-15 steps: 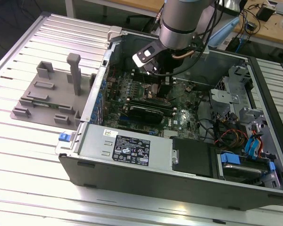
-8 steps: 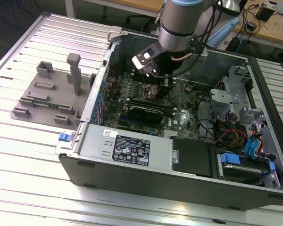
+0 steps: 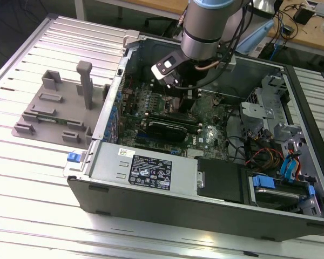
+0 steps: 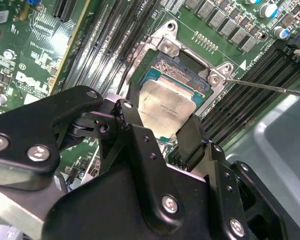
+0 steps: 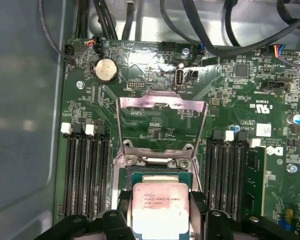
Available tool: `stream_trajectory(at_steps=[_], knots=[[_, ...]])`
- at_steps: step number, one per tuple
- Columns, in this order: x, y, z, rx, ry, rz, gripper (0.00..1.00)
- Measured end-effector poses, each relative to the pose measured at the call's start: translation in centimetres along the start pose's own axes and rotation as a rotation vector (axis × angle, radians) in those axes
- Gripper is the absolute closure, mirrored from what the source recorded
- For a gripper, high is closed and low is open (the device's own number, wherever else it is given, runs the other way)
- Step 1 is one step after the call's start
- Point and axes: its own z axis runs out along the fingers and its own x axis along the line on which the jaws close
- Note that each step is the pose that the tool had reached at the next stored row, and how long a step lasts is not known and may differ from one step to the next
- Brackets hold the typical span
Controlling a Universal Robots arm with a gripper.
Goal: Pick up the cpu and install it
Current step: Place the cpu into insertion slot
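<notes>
I see the claw [image 4: 162, 131] closed on the cpu [image 4: 167, 107], one black finger [image 4: 132, 122] pressed to each of two opposite edges; in the first wrist view the cpu [image 5: 160, 207] sits between the same fingers of the claw [image 5: 160, 217]. The chip is square, so it has no long axis; it lies flat with its silver metal plate facing up and its edges running about parallel to the socket [image 4: 182, 75] frame. It covers the near part of the socket [image 5: 140, 175] and leaves the far strip of dark socket bed bare; I cannot tell whether it touches the bed or hangs just over it. Beyond the socket the bright steel load plate [image 5: 162, 122] stands hinged open, so the room above is clear; a thin wire lever [image 4: 270, 87] juts from one socket corner. Rows of black memory slots [image 5: 85, 175] flank the socket on both sides, close to the fingers. Around it lies the green motherboard [image 5: 155, 60], dense with small parts. In the exterior view the claw [image 3: 181, 94] reaches down inside the open computer case [image 3: 205, 199], which rests on a ribbed metal counter [image 3: 43, 178].
</notes>
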Motion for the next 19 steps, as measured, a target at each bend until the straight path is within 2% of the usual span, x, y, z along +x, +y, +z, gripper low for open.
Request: stream_trajectory(at_steps=[7, 19], knots=[[0.22, -0.06, 0.61, -0.0002, -0.0007, 0.01, 0.46], [0.22, -0.21, 0.88, -0.0003, -0.0017, 0.024, 0.46]])
